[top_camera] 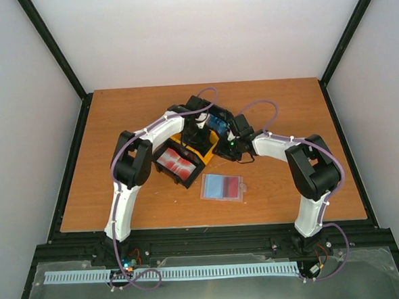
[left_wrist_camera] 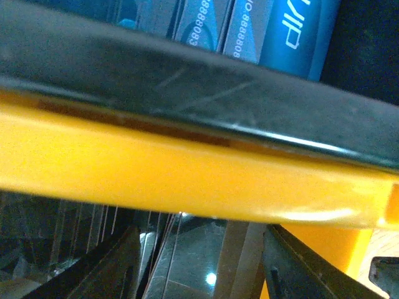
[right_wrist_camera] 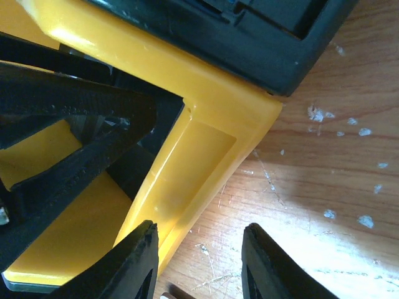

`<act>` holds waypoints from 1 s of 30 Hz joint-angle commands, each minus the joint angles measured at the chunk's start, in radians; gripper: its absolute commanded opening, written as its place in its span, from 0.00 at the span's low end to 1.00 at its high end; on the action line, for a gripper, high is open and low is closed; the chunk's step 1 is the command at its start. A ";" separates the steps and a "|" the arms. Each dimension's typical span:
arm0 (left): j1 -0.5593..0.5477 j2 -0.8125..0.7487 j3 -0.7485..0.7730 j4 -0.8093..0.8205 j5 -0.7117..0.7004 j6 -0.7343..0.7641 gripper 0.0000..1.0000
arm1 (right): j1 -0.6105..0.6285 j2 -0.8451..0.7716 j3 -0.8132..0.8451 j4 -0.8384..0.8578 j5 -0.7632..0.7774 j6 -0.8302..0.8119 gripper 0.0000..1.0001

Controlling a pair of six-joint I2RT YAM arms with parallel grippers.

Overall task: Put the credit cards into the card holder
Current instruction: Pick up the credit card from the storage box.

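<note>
While both arms crowd the yellow bin (left_wrist_camera: pixel 187 174), the left jaws hang spread wide, and what look like black credit cards (left_wrist_camera: pixel 177 249) stand on edge right between them, edges running straight ahead. Blue credit cards (left_wrist_camera: pixel 249 28) sit beyond two walls. The right jaws, released too, straddle the bin's corner, gripping nothing. The card holder (top_camera: pixel 223 186) lies flat on the tabletop (top_camera: pixel 285 103) in front of the bins, nearer the right arm.

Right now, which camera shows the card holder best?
The top external view: the card holder lies whole and flat on the table, in front of the bins. Neither wrist view clearly shows it; both show bin walls.
</note>
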 commanded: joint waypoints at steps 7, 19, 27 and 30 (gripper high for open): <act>0.005 0.005 0.028 -0.027 0.188 0.048 0.42 | -0.006 0.019 0.025 0.011 -0.008 0.003 0.37; 0.005 -0.017 0.058 -0.058 0.240 0.025 0.34 | -0.006 0.026 0.031 0.017 -0.015 0.000 0.34; 0.005 -0.027 0.051 -0.070 0.279 0.023 0.26 | -0.006 0.035 0.030 0.016 -0.020 -0.009 0.27; 0.005 -0.024 0.052 -0.077 0.305 0.023 0.24 | -0.006 0.034 0.029 0.015 -0.020 -0.011 0.26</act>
